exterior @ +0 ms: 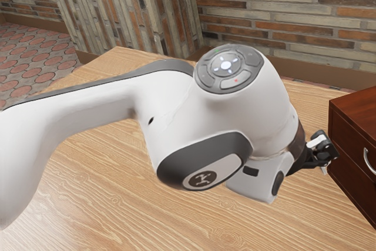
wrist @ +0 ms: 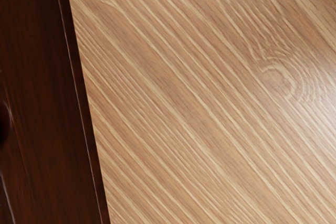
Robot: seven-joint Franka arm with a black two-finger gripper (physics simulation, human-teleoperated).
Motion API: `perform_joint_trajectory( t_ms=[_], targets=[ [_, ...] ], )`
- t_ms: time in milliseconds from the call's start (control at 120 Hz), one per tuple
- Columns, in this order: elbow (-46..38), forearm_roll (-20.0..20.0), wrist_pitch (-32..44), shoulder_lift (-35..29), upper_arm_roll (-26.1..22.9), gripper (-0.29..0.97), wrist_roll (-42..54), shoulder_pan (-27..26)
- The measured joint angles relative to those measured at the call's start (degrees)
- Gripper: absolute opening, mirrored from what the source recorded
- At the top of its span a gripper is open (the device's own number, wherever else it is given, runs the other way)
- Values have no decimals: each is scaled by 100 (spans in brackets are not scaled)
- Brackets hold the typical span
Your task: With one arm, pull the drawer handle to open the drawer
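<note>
Dark wooden drawer unit (exterior: 351,140), metal handle (exterior: 369,161), at the table (exterior: 117,198) edge. Gripper (exterior: 322,152) just beside it; open or closed, cannot tell.

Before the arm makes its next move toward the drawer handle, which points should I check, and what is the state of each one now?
1. Handle located: ok. The silver drawer handle shows on the dark wooden cabinet at the exterior view's right edge.
2. Gripper at the handle: not ok. The gripper is by the cabinet's near corner, short of the handle.
3. Drawer shut at the start: ok. The drawer front looks flush with the cabinet.
4. Gripper height matched to the handle: cannot tell.
</note>
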Motion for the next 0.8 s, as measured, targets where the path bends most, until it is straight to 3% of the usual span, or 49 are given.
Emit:
perform_joint_trajectory(
  t_ms=[375,800],
  targets=[
    [620,-499,170,767,-1,68,76,-5],
    [954,-696,402,994,-121,68,161,46]
  ],
)
